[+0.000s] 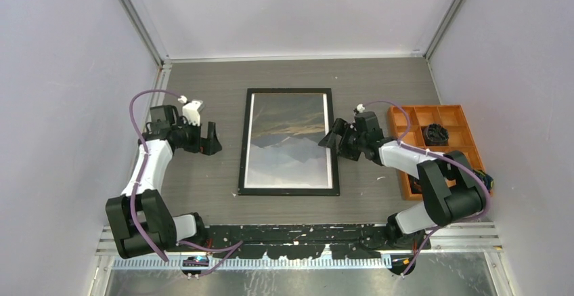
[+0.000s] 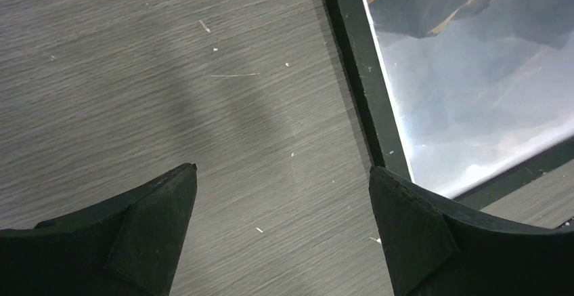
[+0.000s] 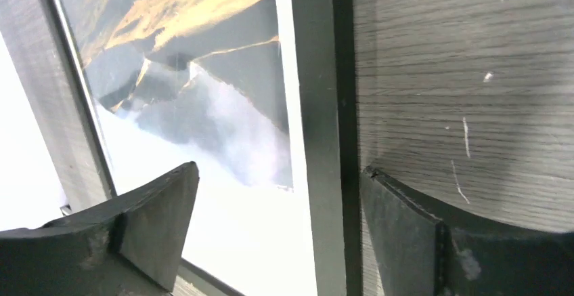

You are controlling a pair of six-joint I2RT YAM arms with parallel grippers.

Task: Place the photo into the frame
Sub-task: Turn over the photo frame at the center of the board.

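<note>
One frame (image 1: 241,140), one photo (image 1: 291,143), one orange tray (image 1: 452,115), perhaps one dark lump (image 1: 436,133)

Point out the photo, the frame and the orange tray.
the photo (image 1: 290,143), top external view, on the middle of the print.
the frame (image 1: 288,191), top external view, on its near black bar.
the orange tray (image 1: 450,115), top external view, on a bare far compartment floor.
</note>
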